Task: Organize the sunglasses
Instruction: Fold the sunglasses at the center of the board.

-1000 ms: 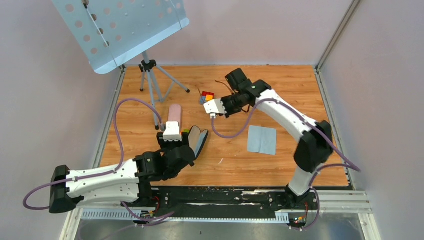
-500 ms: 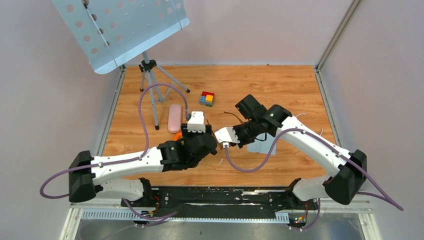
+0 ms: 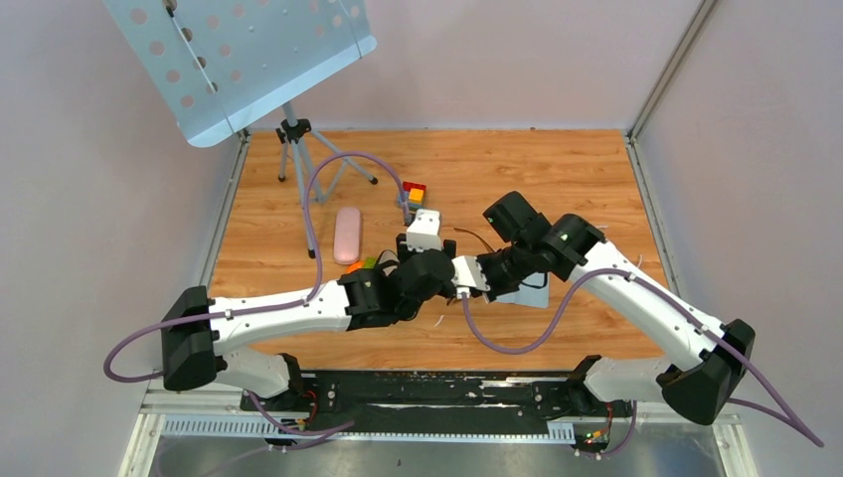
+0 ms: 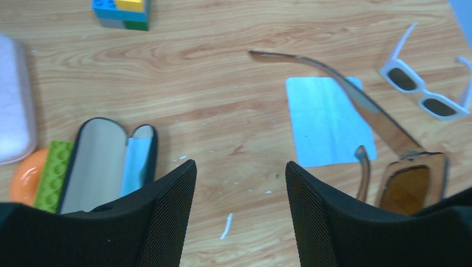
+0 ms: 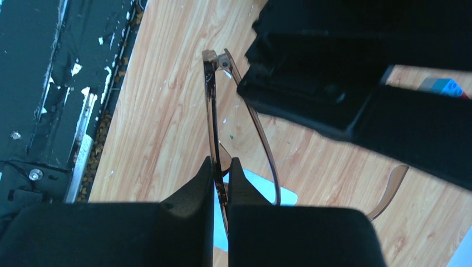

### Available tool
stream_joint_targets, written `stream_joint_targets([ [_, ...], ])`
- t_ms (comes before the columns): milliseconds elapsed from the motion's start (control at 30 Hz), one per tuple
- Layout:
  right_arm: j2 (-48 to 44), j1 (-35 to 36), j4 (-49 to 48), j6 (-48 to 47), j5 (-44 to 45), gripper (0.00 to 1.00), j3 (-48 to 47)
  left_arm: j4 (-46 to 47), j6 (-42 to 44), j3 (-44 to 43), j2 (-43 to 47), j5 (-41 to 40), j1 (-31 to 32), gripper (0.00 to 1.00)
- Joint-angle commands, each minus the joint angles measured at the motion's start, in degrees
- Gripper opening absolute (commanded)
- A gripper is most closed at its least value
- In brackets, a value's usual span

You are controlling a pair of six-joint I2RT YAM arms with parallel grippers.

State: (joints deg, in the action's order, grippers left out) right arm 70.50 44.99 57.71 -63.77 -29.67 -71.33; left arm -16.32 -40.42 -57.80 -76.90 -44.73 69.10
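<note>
Right end effector (image 5: pixel 222 164): narrow, pinched on the thin brown frame of the sunglasses (image 5: pixel 210 100), lifted off the counter (image 4: pixel 222 83). Frame seen edge-on, running ahead of the fingertips; one temple arm swung out to the right.

Left end effector (image 4: pixel 239 178): wide, nothing between the fingers, hovering above the wood. Sunglasses just to its right, one tinted lens close beside the right finger, long temple arm reaching up and away across a blue cloth (image 4: pixel 325 119) lying ahead.

Open black case (image 4: pixel 100 161) ahead of the left finger, both halves showing, right beside a green block (image 4: pixel 53 175) and an orange piece (image 4: pixel 25 178). Pink case (image 4: pixel 14 105) further left, cut by the edge of the view. White sunglasses (image 4: pixel 426 92) ahead and to the right, flat on the counter. Coloured block cube (image 4: pixel 122 12) far ahead, to the left.
</note>
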Motion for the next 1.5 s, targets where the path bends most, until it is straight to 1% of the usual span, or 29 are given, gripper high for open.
stream_joint_targets([
  [0,-1.97,0.89,-0.09,0.25,-4.48,0.0,-0.59,8.28,2.37,0.81,-0.45,6.81,-0.26,0.63],
  [67,-2.56,0.82,0.23,0.12,-4.69,0.0,-0.33,13.11,5.66,2.32,0.82,9.17,-0.37,0.63],
  [100,-2.85,0.81,0.47,0.07,-4.72,0.0,-0.33,13.6,6.95,2.57,1.4,9.31,-0.37,0.63],
  [167,-3.25,0.79,1.26,0.07,-4.91,0.0,-0.41,11.67,9.96,1.81,2.98,6.87,-0.55,0.63],
  [267,-3.69,0.78,3.12,-0.34,-5.44,0.0,-0.71,8.88,16.56,-0.02,6.37,0.22,-2.15,0.63],
  [333,-3.87,0.8,4.9,-1.58,-6.05,0.0,-1.26,6.95,20.64,-2.31,7.34,0.17,-5.42,0.63],
  [467,-3.41,0.88,8.58,-4.69,-7.31,0.0,-3.15,0.88,24.95,-9.58,3.05,9.04,-14.44,0.63],
  [500,-3.17,0.89,9.37,-5.43,-7.68,0.0,-3.69,0.25,26.09,-11.15,0.92,11.95,-15.52,0.63],
  [667,-1.86,2.0,12.72,-7.27,-8.34,0.0,-7.04,-4.16,28.33,-19.41,-8.47,20.93,-18.02,0.62],
  [800,-1.25,3.25,13.43,-7.5,-8.05,0.0,-8.36,-3.8,28.61,-21.14,-13.26,26.46,-18.04,0.62],
  [867,-0.92,3.51,13.49,-7.59,-7.68,0.0,-8.42,-3.61,28.97,-21.37,-14.4,29.25,-18.04,0.61],
  [1000,-0.32,3.52,12.56,-7.95,-5.71,0.0,-7.91,-2.16,29.54,-19.32,-13.07,39.34,-18.01,0.6],
  [1167,0.81,3.43,10.34,-7.14,-2.63,0.0,-8.07,-4.64,29.05,-17.26,-11.26,47.82,-18.02,0.58],
  [1300,1.35,3.34,8.51,-5.64,-2.12,0.0,-8.73,-6.19,27.39,-15.49,-10.52,52.36,-18.04,0.57],
  [1467,1.66,2.63,6.07,-3.65,0.11,0.0,-9.33,-2.1,22.81,-10.36,-7.93,56.64,-18.0,0.54],
])
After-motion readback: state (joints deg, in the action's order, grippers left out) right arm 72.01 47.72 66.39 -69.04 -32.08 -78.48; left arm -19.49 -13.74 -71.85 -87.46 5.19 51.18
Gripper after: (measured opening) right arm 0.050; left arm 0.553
